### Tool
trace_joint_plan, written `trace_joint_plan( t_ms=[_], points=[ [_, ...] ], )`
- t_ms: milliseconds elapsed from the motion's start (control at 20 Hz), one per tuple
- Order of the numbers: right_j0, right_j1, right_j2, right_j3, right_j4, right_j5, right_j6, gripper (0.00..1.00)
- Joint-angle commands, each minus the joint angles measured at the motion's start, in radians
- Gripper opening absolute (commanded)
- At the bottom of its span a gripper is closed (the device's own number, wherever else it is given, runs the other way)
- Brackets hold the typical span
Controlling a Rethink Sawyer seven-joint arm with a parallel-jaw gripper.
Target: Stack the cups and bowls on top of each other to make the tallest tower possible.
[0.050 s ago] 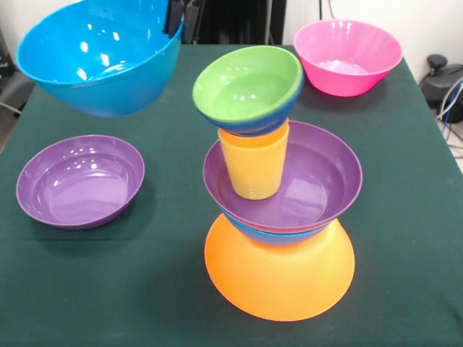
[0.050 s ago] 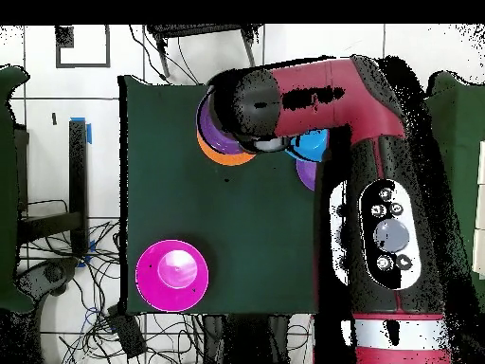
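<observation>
The tower stands at mid-table on an upside-down yellow-orange bowl (image 1: 278, 278) (image 2: 210, 152). On it sit a blue bowl (image 1: 278, 235), a purple bowl (image 1: 318, 181) (image 2: 212, 128) and a yellow-orange cup (image 1: 253, 166). The cup carries a small dark blue bowl (image 1: 249, 124) with a green bowl (image 1: 246, 85) nested inside, both tilted. A large bright blue bowl (image 1: 98, 58) (image 2: 309, 145) hangs tilted above the table at the upper left. My gripper (image 1: 176, 18) is shut on its rim. In the overhead view the arm hides the gripper.
A second purple bowl (image 1: 79, 181) (image 2: 307, 173) lies upright on the green cloth (image 1: 166, 289), left of the tower. The pink bowl (image 1: 347, 56) (image 2: 171, 275) sits upright at the far right corner. Cables lie off the table's right side.
</observation>
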Motion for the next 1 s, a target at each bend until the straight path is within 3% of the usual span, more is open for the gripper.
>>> trace_joint_plan(
  t_ms=[50, 550, 1000],
  points=[
    [0.039, 0.068, 0.005, -0.189, -0.096, 0.223, -0.221, 0.0],
    [0.066, 0.103, 0.03, -0.267, -0.049, 0.295, -0.184, 0.0],
    [0.088, 0.112, 0.038, -0.253, 0.036, 0.297, -0.108, 0.0]
  ],
)
